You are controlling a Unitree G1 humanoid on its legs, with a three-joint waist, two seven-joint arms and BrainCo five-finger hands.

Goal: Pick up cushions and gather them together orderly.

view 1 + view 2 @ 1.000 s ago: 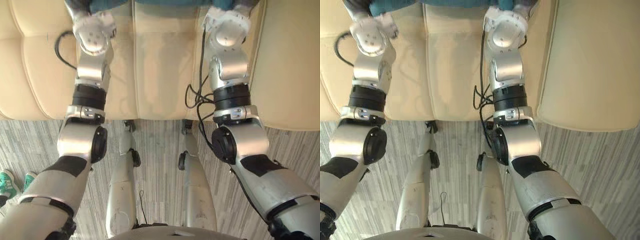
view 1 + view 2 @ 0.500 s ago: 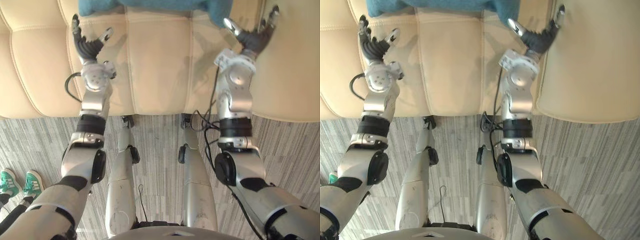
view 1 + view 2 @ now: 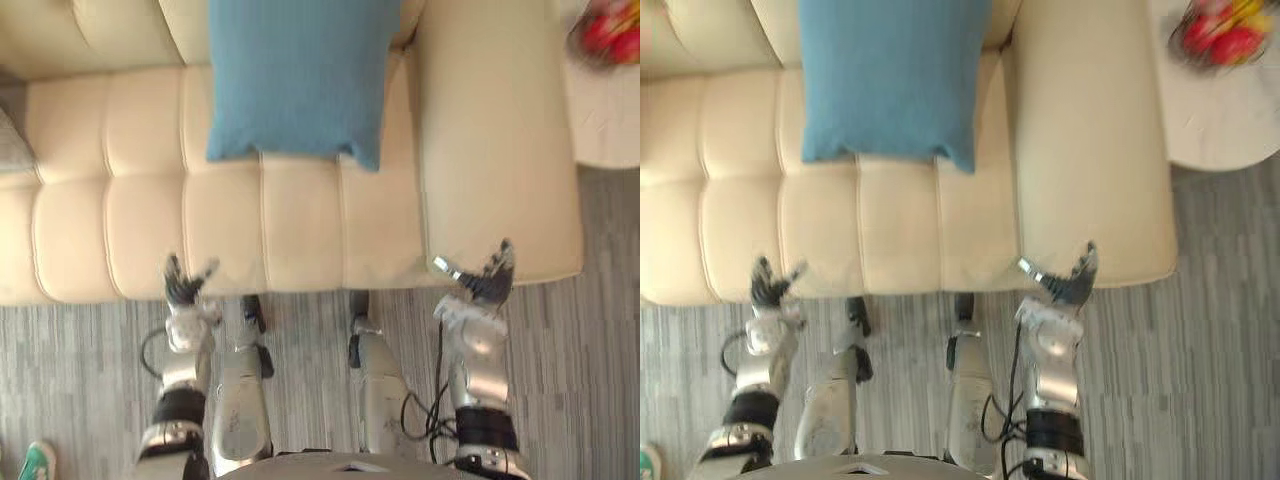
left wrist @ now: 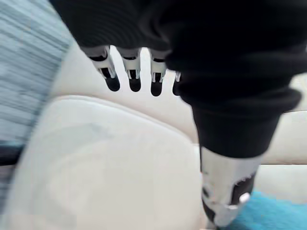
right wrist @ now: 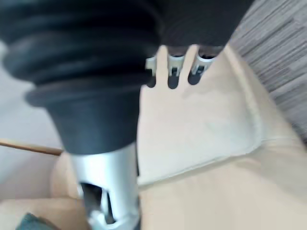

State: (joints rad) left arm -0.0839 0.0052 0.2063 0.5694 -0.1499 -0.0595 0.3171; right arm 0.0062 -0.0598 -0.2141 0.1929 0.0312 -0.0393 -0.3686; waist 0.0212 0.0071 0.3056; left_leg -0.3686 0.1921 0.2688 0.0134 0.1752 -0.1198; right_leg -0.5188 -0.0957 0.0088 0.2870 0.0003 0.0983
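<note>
Cream leather sofa (image 3: 300, 235), blue rectangular fabric cushion (image 3: 300, 75) lengthwise at its back — splayed, empty left hand (image 3: 183, 287) and right hand (image 3: 482, 285) at its front.

Blue cushion (image 3: 300, 75): top out of view.

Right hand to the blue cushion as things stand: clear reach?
Probably yes, with a stretch. The right hand is open at the front edge of the sofa seat; the blue cushion lies further back, with bare seat between them.
</note>
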